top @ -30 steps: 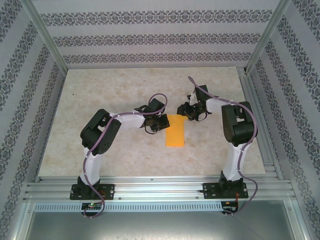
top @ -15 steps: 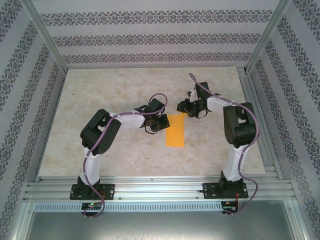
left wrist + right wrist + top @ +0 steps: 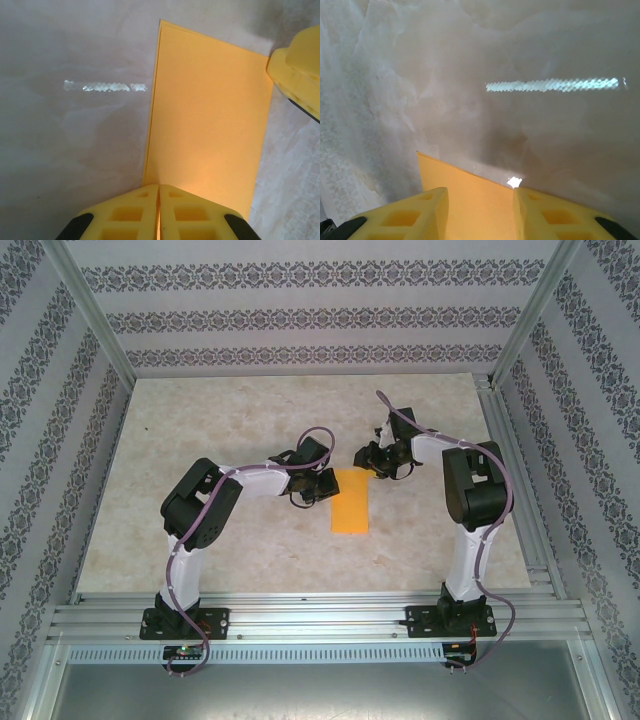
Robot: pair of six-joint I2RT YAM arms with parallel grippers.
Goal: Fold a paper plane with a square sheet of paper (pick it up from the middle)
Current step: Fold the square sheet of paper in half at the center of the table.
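The orange-yellow sheet of paper (image 3: pixel 351 508) lies flat on the table as a narrow rectangle, its long side running toward the arms. My left gripper (image 3: pixel 328 483) is shut, its yellow fingertips together at the paper's left edge near the far end; in the left wrist view the gripper (image 3: pixel 159 189) rests on the paper (image 3: pixel 210 115). My right gripper (image 3: pixel 372 462) is open over the paper's far right corner. The right wrist view has the paper (image 3: pixel 470 200) running under the gap between the right gripper's (image 3: pixel 480 207) fingers. One right finger (image 3: pixel 300 60) reaches into the left wrist view.
The table top (image 3: pixel 240 420) is pale and marbled, with patterned walls on three sides. An aluminium rail (image 3: pixel 515 480) runs along the right edge and a frame (image 3: pixel 320 615) crosses the front by the arm bases.
The right gripper lifted slightly away from the paper's far corner and came back almost to where it was. The left arm and the paper stayed still.
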